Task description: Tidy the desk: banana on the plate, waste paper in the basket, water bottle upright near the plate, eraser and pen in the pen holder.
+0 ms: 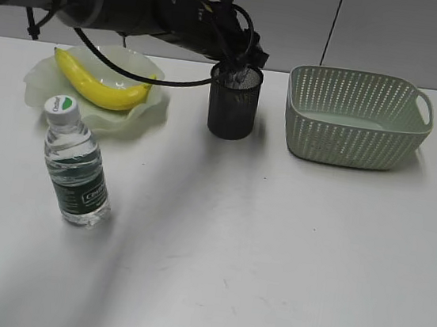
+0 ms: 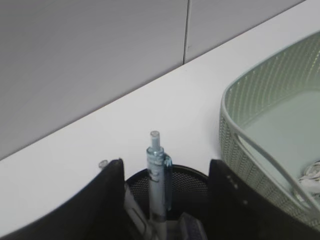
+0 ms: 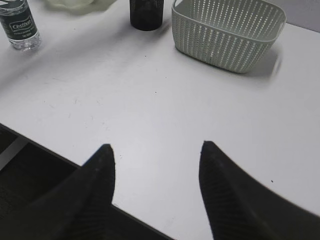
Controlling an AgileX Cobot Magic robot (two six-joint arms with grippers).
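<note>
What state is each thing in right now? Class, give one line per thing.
banana: lying on the plate.
water bottle: upright, capped.
pen: standing in the pen holder.
basket: upright, waste paper inside.
left gripper: open, straddling the pen.
right gripper: open, empty.

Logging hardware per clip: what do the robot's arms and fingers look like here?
The left arm is black with a silver-grey collar, white lettering ending "PER" and loose black cables. Its fingers are matte black and broad. The right gripper's fingers are also black, tapering to blunt tips, with fine ribbing.
</note>
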